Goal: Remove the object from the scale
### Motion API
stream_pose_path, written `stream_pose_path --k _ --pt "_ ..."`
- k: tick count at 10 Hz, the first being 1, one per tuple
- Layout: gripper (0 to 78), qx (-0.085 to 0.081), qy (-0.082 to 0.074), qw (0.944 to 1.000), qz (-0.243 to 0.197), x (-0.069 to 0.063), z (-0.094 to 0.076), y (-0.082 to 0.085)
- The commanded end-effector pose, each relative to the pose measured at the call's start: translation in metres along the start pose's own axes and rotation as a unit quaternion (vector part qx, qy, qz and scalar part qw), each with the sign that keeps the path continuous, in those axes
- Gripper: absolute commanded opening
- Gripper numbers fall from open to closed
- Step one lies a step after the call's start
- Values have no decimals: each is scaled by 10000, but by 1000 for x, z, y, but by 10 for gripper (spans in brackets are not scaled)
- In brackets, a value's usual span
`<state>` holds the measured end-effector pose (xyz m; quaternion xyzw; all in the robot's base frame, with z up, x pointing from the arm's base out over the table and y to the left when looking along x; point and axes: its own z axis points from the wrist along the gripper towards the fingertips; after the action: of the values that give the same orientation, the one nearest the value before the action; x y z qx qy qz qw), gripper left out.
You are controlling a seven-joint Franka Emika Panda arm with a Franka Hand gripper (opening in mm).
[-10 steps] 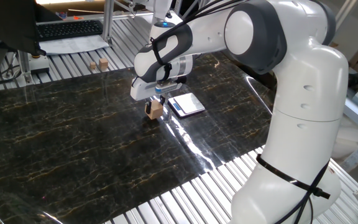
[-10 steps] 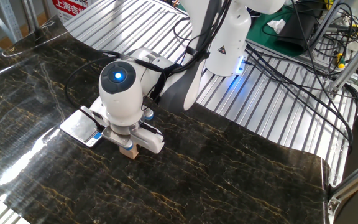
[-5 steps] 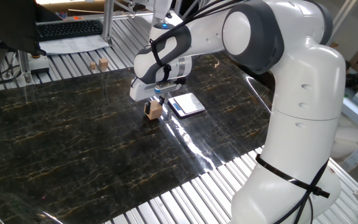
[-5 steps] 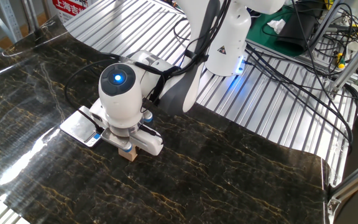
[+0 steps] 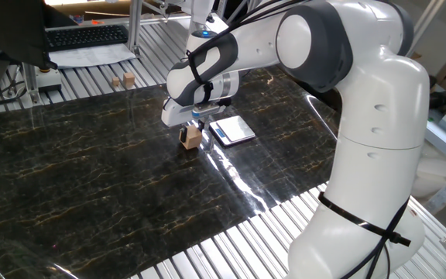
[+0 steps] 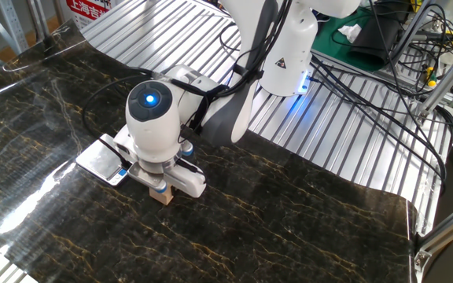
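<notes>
Cube (image 5: 193, 137) directly beneath pincer (image 5: 194, 122)

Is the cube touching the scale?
Apart. One fixed view shows dark tabletop between the cube and the scale; the cube sits beside the plate, under the gripper.

wooden cube (image 5: 193, 137) on tabletop beside scale (image 5: 233, 129)

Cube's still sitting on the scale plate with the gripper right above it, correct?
Not quite. The cube is off the scale, resting on the dark tabletop beside it; one fixed view shows the plate bare. The gripper is right above the cube, as you said.
</notes>
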<state>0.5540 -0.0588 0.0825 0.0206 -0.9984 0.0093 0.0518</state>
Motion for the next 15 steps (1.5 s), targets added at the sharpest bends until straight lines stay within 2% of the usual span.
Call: stream_pose_path --k 1,11,12,15 --pt "11 7 -22 10000 39 -1 -2 0" --pt "11 -6 -67 10000 46 -1 -1 0" --pt "774 -6 -67 10000 46 -1 -1 0" --pt "774 -6 -67 10000 46 -1 -1 0"
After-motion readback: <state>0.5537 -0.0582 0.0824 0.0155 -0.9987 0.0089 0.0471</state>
